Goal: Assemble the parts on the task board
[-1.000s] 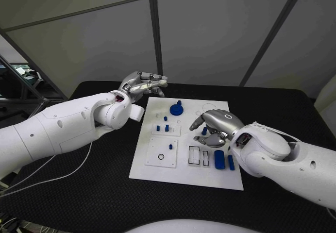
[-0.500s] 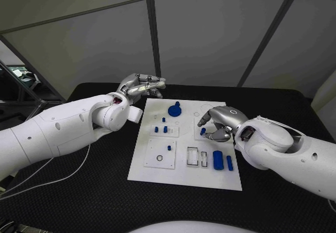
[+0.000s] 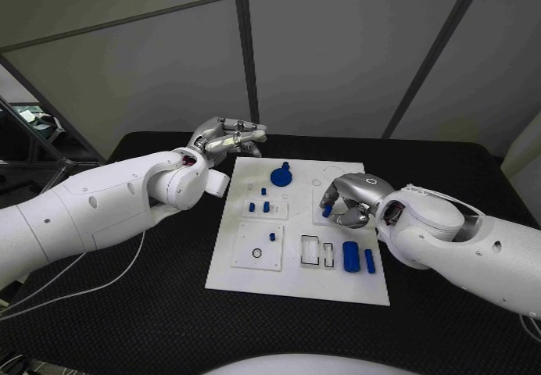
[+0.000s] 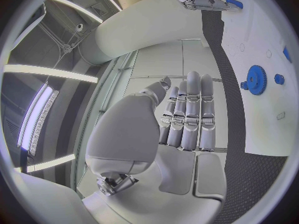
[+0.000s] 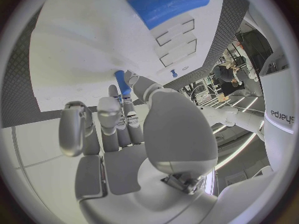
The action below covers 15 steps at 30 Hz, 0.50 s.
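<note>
Right hand point(image 3: 352, 197) has its open fingers around a small blue peg point(image 5: 122, 82), not yet gripped, over the task board's point(image 3: 295, 283) right middle. Left hand point(image 3: 229, 137) empty, fingers loosely extended, beyond the board's far-left corner. Keep peg upright; align before pressing.

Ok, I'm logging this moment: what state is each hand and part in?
Left hand: fingers straight and together, holding nothing, raised beyond the board's far left corner.
Right hand: over the board, about to grip a small blue peg.
Blue gear: on the task board.
Two blue bars: lying flat on the board.
</note>
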### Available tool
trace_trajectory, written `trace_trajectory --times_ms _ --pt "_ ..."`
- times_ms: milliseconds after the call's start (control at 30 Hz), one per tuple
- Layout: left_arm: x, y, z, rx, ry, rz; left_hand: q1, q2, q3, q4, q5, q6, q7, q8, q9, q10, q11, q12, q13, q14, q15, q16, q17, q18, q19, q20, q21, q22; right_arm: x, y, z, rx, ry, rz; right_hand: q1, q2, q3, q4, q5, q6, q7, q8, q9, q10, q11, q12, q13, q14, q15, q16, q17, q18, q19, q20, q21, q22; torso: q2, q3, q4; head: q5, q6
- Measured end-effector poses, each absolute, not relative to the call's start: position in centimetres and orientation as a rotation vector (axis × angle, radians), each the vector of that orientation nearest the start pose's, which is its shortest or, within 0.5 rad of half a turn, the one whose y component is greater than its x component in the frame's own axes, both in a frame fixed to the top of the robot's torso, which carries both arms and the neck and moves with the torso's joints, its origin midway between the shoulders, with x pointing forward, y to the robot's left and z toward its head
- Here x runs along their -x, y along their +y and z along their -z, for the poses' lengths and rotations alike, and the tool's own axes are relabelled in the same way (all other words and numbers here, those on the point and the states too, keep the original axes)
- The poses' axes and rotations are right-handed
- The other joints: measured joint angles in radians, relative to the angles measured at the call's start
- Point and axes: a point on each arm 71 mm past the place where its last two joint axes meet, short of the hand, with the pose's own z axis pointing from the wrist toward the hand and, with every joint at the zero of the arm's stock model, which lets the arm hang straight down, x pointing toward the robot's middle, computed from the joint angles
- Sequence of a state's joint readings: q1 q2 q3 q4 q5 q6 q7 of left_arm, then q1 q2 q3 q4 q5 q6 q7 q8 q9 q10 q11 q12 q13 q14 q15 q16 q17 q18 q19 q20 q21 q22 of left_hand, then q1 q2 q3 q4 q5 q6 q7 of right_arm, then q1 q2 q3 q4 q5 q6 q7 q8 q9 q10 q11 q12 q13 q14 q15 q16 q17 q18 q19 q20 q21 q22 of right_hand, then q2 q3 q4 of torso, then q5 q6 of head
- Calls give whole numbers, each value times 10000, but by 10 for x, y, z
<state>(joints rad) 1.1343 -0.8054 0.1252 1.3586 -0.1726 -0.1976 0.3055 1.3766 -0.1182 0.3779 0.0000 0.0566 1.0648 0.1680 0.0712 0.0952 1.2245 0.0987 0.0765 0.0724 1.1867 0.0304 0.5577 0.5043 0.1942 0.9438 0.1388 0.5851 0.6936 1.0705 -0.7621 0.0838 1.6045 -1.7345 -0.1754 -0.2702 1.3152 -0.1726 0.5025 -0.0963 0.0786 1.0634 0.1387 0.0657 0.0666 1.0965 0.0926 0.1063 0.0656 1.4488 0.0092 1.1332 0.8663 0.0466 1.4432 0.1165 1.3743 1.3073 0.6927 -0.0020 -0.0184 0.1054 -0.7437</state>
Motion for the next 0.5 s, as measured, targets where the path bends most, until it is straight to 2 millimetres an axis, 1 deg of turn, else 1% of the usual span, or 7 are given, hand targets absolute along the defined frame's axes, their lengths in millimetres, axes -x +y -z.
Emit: trace_trajectory --times_ms 67,167,200,233,267,467,500 --pt "-525 237 166 10215 14160 15128 0 0 -12 12 0 0 0 0 0 0 0 0 0 0 0 0 -3 0 12 12 -17 -6 -460 -140 197 3394 17009 -5541 -8 89 176 14 0 111 58 0 14 234 -36 47 0 48 -48 82 88 0 65 -65 93 0 -4 2 1 0 -2" --pt "-525 237 166 10218 14164 15125 0 0 -12 13 0 0 0 0 0 0 0 0 0 0 0 0 -3 -1 12 12 -17 -6 -460 -138 197 3426 17042 -5535 -60 141 355 38 0 219 15 0 17 478 -95 96 6 79 -79 192 208 -1 119 -118 197 0 -6 5 0 6 -9" --pt "-525 237 166 10218 14166 15124 0 0 -12 13 0 0 0 0 0 0 0 0 0 0 0 0 -3 0 12 12 -17 -6 -460 -138 197 3433 17042 -5540 -60 141 412 54 0 291 -12 40 34 587 -125 97 14 111 -111 216 244 0 132 -132 197 0 -7 5 0 8 -9" --pt "-525 237 166 10220 14167 15123 0 0 -12 13 0 0 0 0 0 0 0 0 0 0 0 0 -3 0 11 12 -17 -6 -460 -137 197 3441 17037 -5548 -70 234 482 75 0 379 -41 72 44 719 -153 97 13 111 -112 256 277 -1 136 -136 239 0 -8 5 -1 12 -9" --pt "-525 237 166 10221 14168 15122 0 0 -12 13 0 0 0 0 0 0 0 0 0 0 0 0 -3 -1 11 11 -17 -6 -460 -137 197 3447 17033 -5553 -69 235 539 86 0 453 -58 72 54 806 -163 110 18 114 -114 256 298 0 170 -169 264 0 -7 6 -2 12 -6" --pt "-525 237 167 10225 14178 15120 0 0 -12 13 0 0 0 0 1 0 0 0 0 0 0 0 -2 0 11 11 -17 -5 -460 -137 196 3452 16916 -5534 -102 393 627 164 -5 937 -218 238 133 1405 -371 250 56 175 -297 459 503 -1 225 -225 462 0 -8 9 -5 13 -20" --pt "-525 237 167 10226 14179 15117 0 0 -12 13 0 0 0 0 0 0 0 0 0 0 0 0 -2 0 12 11 -17 -5 -460 -137 195 3450 16873 -5534 -101 395 628 166 -13 1009 -246 265 145 1494 -395 251 70 165 -312 459 521 0 237 -277 462 0 -8 9 -5 13 -24"
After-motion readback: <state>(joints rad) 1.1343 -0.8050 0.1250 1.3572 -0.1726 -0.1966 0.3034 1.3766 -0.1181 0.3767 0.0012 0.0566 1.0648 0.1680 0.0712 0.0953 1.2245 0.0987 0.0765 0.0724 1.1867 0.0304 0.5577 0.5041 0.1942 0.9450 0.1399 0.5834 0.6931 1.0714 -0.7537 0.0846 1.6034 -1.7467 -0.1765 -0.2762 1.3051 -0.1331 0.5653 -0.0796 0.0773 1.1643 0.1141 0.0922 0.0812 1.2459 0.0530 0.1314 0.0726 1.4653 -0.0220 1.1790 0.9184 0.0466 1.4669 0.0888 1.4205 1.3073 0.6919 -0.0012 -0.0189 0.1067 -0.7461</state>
